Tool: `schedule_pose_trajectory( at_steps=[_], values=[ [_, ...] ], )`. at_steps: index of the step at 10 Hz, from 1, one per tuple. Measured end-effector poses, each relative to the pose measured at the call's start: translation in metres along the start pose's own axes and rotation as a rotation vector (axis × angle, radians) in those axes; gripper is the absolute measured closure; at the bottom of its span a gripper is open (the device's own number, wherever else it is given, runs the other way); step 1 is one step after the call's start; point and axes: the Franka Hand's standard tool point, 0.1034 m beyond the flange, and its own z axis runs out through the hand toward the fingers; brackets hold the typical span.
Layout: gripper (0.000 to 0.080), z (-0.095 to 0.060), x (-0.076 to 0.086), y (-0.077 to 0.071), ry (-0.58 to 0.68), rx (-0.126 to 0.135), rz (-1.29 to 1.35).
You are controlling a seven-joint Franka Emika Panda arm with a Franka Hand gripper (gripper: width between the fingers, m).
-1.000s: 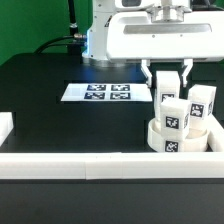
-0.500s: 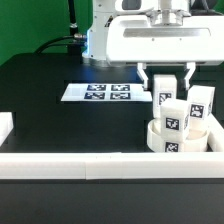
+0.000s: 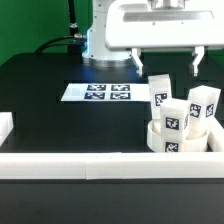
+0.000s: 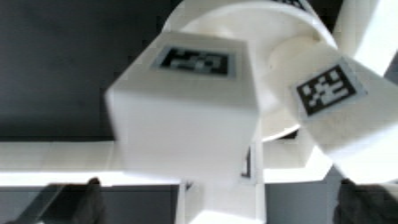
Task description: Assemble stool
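Your pincer (image 3: 167,68) hangs with its jaws spread wide and nothing between them, so it is gripping nothing. The stool parts sit directly below it on the desk (image 3: 40,110). The round seat (image 3: 195,143) lies flat, and three legs (image 3: 176,117) stand on end on top of it, their tags facing outward.

The nearest leg (image 3: 160,93) rises just under the pincer, apart from both fingers, and it seems to lean a little. I judge it is standing in its hole on its own, though you cannot tell from here how firmly it is seated.

The seat rests close against the white rail (image 3: 100,163). That is probably to stop it sliding while legs are pressed or turned in.

The marker board (image 3: 98,93) lies well off to one side of the pincer, clear of the work.
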Motion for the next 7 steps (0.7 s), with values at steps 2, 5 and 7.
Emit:
schedule_pose_trajectory(
  at_steps=[2, 5, 7],
  values=[
    [0.0151, -0.003, 0.006, 0.004, 0.002, 0.0, -0.011],
    [0.0151, 0.004, -0.004, 0.008, -0.03, -0.005, -0.006],
    [0.0151, 0.008, -0.008, 0.011, -0.042, -0.007, -0.028]
  ],
)
